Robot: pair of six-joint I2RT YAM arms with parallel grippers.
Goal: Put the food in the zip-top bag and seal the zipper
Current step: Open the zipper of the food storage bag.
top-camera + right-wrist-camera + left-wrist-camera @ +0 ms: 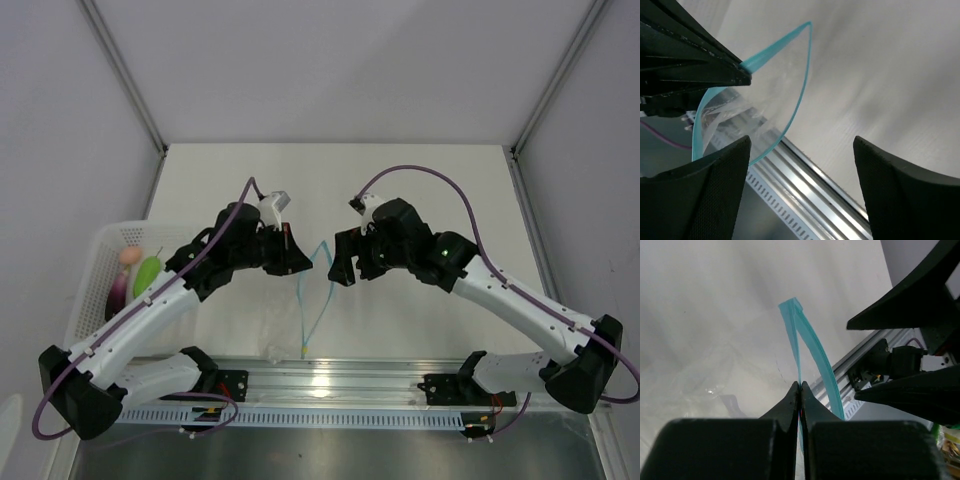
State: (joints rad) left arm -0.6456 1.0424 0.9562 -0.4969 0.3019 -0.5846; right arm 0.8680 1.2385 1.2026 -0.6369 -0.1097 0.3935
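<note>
White table (420, 190) underneath; left gripper (800, 386) pinches tight on the zipper (815, 352), right gripper (800, 145) gapes empty. Slippery bag (777, 75) could slide free, collapsing its mouth.

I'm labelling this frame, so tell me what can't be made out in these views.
Top view: the left arm covers part of the white basket; only a pink piece, a green piece and a purple piece show.
Top view: the zip-top bag is lost against the table; only its zipper shows.
Left wrist view: the left gripper mostly hides the zipper below its pinch.
</note>
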